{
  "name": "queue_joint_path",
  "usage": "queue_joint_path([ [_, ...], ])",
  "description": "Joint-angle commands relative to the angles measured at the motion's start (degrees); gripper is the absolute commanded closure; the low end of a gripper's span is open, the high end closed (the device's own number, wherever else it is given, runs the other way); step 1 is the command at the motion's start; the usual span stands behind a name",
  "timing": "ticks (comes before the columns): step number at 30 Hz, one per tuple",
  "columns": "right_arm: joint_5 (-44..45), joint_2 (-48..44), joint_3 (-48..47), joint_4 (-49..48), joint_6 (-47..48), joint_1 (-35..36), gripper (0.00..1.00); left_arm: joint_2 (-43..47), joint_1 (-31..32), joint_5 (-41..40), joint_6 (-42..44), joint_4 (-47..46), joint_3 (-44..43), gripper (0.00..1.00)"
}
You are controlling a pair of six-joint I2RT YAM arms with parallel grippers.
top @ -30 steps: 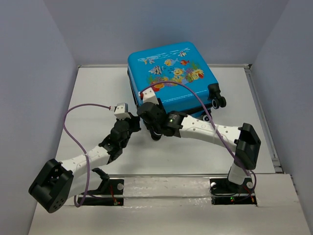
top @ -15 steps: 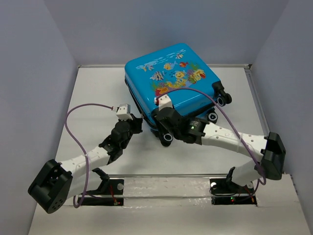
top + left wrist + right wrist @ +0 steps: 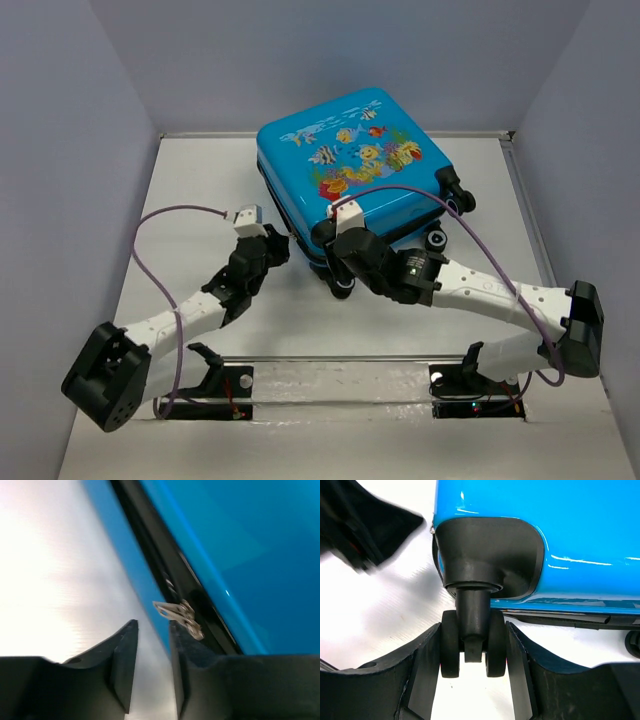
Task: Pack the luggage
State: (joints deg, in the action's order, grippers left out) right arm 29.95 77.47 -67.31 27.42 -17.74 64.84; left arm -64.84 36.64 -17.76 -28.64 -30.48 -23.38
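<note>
Since a second ago your right arm has swung its elbow far out to the right, and the luggage [image 3: 350,150] has turned a little, so that its near left corner lies closer to the arm bases. It is closed and lies flat on the table [image 3: 200,200] with the fish face up. Its long axis runs away from the bases, leaning a little left, and the wheel end points back toward your right arm.

Your right gripper [image 3: 473,630] has the corner wheel [image 3: 451,650] between its jaws. They pinch it from both sides, and the blue shell is just beyond the fingertips.

Your left gripper [image 3: 152,625] is at the left side of the luggage. Its jaws stand a narrow gap apart with nothing between them. The zipper pull [image 3: 177,615] hangs just past the tip of the right finger, on the black seam.
</note>
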Motion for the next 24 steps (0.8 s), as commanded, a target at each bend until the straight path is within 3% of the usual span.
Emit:
queue_joint_path([
  [1, -1.56, -0.83, 0.51, 10.56, -0.19, 2.05, 0.93, 13.74, -3.24, -9.75, -4.3, 4.8, -0.62, 0.46],
  [2, -1.74, -1.09, -0.18, 9.85, -0.28, 2.05, 0.92, 17.17, -3.24, -9.84, -5.01, 8.3, -1.14, 0.3],
  [3, -1.74, -1.36, -0.71, 8.28, -0.37, 2.57, 0.87, 23.55, -3.24, -9.93, -5.37, 10.07, -1.75, 0.25],
  [4, -1.74, -1.71, -1.33, 7.39, -0.28, 2.57, 0.68, 26.4, -3.24, -9.93, -5.63, 12.18, -2.72, 0.2],
  [5, -1.92, -2.84, -2.73, 6.43, 0.24, 2.57, 0.57, 31.22, -3.16, -9.67, -5.46, 16.03, -5.25, 0.06],
  [7, -2.27, -4.34, -4.31, 3.96, 0.86, 2.57, 0.3, 34.94, -3.16, -8.7, -5.02, 19.04, -8.07, 0.01],
  [9, -0.44, -7.49, -6.6, 1.86, 1.3, 3.1, 0.21, 38.37, -3.07, -5.89, -3.88, 23.17, -12.91, 0.01],
  [10, 0.1, -8.99, -6.96, 0.46, 1.91, 3.1, 0.03, 38.99, -3.07, -4.67, -3.18, 25.53, -14.66, 0.01],
  [17, 4.32, -23.04, -6.61, -4.83, 8.68, 3.1, 0.0, 40.23, -3.07, 3.69, 5.34, 36.17, -32.23, 0.01],
  [24, 7.22, -37.64, -1.96, -8.95, 9.21, 3.1, 0.0, 40.05, -3.07, 4.75, 8.87, 39.71, -36.83, 0.01],
])
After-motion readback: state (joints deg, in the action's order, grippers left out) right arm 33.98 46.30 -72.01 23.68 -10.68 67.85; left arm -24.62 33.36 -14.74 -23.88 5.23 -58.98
